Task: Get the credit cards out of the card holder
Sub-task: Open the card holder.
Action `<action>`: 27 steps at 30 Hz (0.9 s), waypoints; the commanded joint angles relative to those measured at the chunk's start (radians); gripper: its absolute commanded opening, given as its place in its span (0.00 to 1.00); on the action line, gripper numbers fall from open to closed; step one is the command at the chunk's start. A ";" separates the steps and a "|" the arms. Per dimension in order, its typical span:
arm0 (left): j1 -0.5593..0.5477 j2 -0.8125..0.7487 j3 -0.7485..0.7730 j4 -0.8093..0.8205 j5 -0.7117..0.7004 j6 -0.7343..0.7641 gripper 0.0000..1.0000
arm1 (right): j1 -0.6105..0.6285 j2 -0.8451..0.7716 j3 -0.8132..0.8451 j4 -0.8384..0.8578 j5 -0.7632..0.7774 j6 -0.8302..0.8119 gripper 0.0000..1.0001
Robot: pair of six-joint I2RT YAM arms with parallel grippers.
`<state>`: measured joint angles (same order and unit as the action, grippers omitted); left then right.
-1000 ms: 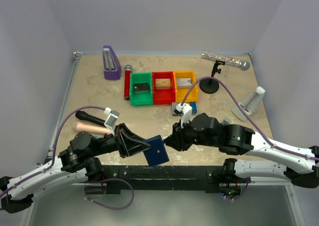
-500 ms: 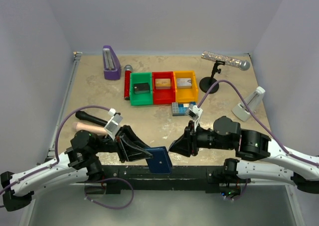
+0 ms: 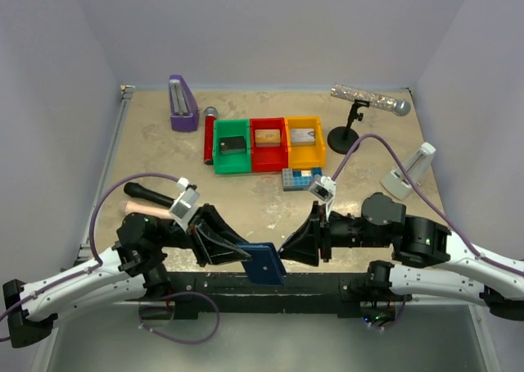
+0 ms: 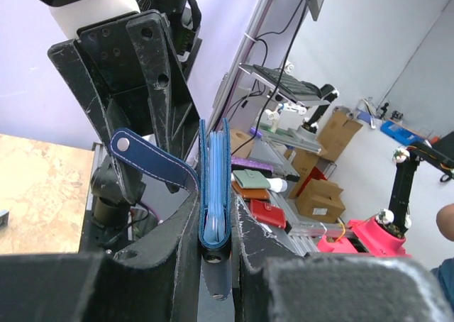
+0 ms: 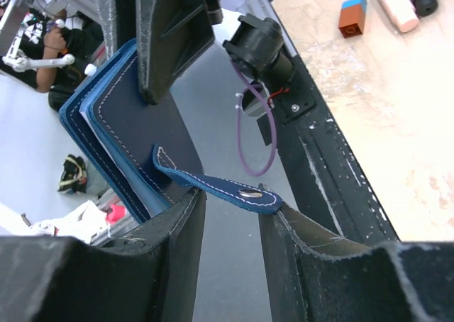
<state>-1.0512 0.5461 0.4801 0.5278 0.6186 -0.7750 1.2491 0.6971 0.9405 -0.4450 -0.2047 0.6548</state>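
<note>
**Two Arms Meet Over a Folded Wallet at the Table's Near Edge**

The left gripper clamps the navy card holder above the near edge of the table, about midway along it, just over the black rail that carries the arm bases. The left wrist view shows the card holder folded and standing on edge, squeezed between the two dark fingers, with pale blue inner pockets showing between its covers. Its snap tab hangs loose and curls out to one side.

The right gripper faces the wallet from the right. In its own wrist view the fingers stand spread, and the snap tab crosses the gap between them without being pinched.

Toward the middle of the far side, three bins sit in a row. A black card lies in the green bin, a gold-tan card in the red bin and a grey card in the yellow bin. Whether any cards are inside the wallet cannot be told.
</note>
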 commanded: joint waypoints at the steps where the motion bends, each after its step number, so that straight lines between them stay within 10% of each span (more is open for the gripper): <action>1: 0.028 0.029 0.035 0.121 0.055 -0.024 0.00 | 0.004 0.004 0.038 0.026 -0.033 -0.020 0.41; 27: 0.083 0.132 0.037 0.296 0.110 -0.148 0.00 | 0.016 0.004 0.030 0.088 -0.070 -0.020 0.53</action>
<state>-0.9730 0.6735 0.4805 0.6998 0.7212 -0.8932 1.2587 0.6987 0.9348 -0.4244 -0.2367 0.6476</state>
